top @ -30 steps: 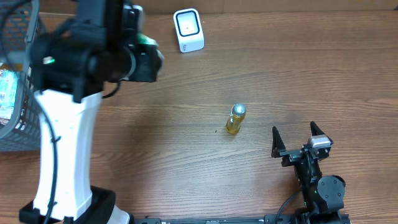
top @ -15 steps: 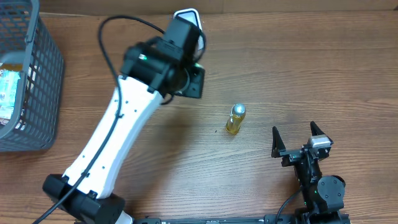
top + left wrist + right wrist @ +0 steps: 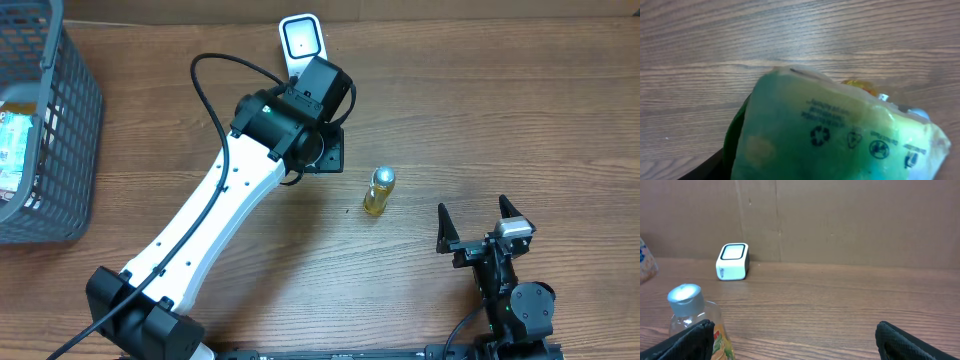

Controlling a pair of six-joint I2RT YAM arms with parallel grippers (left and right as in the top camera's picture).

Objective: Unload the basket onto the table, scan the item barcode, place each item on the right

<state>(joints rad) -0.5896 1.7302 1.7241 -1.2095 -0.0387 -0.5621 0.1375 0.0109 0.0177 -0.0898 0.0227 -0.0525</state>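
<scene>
A green plastic pouch (image 3: 840,135) with recycling symbols printed on it fills the left wrist view, and my left gripper (image 3: 325,152) is shut on it. Only one dark finger (image 3: 715,167) shows, at the pouch's lower left. From overhead the arm hides the pouch. The gripper hangs just in front of the white barcode scanner (image 3: 302,38), which also shows at the back of the table in the right wrist view (image 3: 733,261). My right gripper (image 3: 480,225) rests open near the table's front right, with nothing between its fingers.
A small yellow bottle with a silver cap (image 3: 379,191) stands upright mid-table, between the two grippers and just left of the right gripper's left finger (image 3: 690,340). A grey wire basket (image 3: 60,150) holding packets stands at the far left. A cardboard wall backs the table.
The left arm has swung from over the basket rightward to just in front of the scanner, carrying the pouch. The right arm and the bottle have not moved.
</scene>
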